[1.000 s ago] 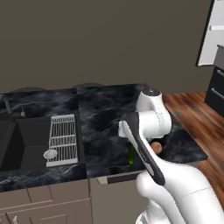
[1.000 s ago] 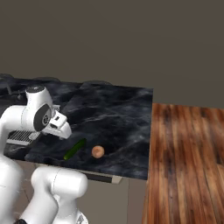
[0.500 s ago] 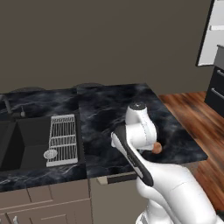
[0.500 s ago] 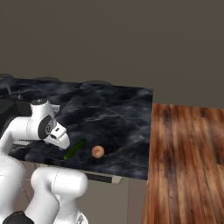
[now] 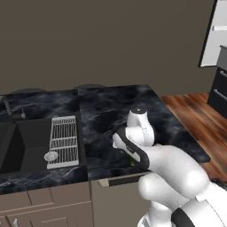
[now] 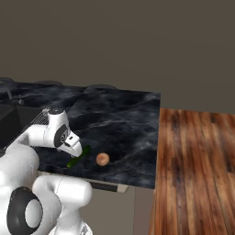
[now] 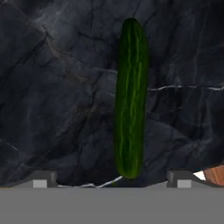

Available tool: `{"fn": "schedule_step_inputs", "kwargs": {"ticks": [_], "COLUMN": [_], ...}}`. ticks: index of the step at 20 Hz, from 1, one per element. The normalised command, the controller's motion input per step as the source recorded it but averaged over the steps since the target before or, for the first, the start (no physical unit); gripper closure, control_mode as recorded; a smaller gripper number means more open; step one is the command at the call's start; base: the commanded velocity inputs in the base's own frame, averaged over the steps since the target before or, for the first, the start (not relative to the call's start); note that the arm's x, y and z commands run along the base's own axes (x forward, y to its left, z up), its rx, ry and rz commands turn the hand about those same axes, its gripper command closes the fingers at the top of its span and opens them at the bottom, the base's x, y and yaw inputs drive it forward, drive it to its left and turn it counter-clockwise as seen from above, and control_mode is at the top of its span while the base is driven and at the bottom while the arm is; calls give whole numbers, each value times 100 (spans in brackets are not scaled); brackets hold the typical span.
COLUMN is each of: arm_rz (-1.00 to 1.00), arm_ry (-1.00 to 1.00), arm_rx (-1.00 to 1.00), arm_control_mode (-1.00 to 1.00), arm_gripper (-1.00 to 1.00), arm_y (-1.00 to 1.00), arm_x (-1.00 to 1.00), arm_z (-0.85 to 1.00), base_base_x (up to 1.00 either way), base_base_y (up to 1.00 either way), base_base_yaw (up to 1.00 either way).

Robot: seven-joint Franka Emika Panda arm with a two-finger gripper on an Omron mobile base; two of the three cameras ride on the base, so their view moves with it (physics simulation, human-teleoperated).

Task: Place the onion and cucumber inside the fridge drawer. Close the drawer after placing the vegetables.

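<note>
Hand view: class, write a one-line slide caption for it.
Open gripper poised above the cucumber lying on the dark marble counter.

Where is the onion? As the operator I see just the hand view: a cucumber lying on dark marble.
Observer: The onion lies on the counter to the right of the cucumber, apart from it, in the right base view.
Operator: Is the pincer on the cucumber?
Observer: No. The pincer hangs open just above the cucumber's near end.
Operator: What lies further left?
Observer: A sink with a wire rack beside it, in the left base view.
</note>
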Motion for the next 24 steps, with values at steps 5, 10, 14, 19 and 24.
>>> {"fn": "schedule_step_inputs", "kwargs": {"ticks": [5,10,14,19,24], "arm_rz": [0,0,0,0,0], "arm_ry": [12,3,3,0,0], "arm_rx": [1,0,0,0,0], "arm_control_mode": [-100,-100,-100,-100,-100], "arm_gripper": [-100,-100,-100,-100,-100], "arm_y": [-1,-12,-4,-11,0], "arm_x": [52,3,0,-2,0], "arm_z": [-31,-22,-23,-22,-31], "base_base_x": [0,0,0,0,0], "base_base_y": [0,0,0,0,0], "base_base_yaw": [0,0,0,0,0]}}
